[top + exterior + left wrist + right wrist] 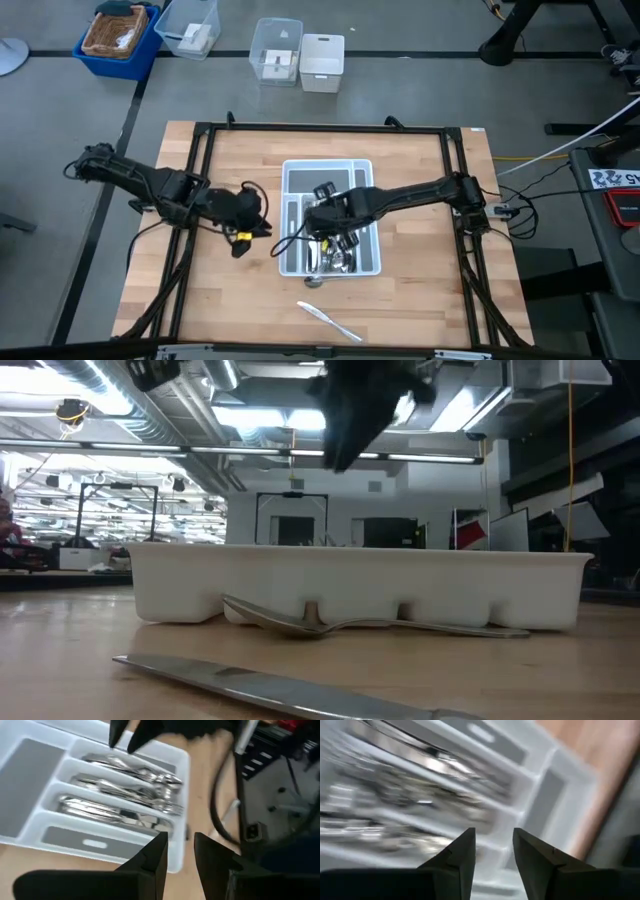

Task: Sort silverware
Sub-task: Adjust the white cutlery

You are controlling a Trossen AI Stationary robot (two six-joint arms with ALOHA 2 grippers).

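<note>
My right gripper hovers mid-frame over the tray, fingers parted and empty, ready for loose silverware.

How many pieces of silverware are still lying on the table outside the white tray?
2: a spoon on the wood right against the white tray's front wall, and a knife nearer the table's front edge. None looks hidden.

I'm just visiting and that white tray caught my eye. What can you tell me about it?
The white tray is a shallow, plastic-looking rectangle that sits flat near the middle of the wooden table. Low walls divide it into long slots with grey-lined floors. Three slots hold piles of shiny silverware, while a wide one and a short one are bare. A spoon lies on the table against its outer wall. The right gripper hangs above it, jaws apart and holding nothing.
</note>
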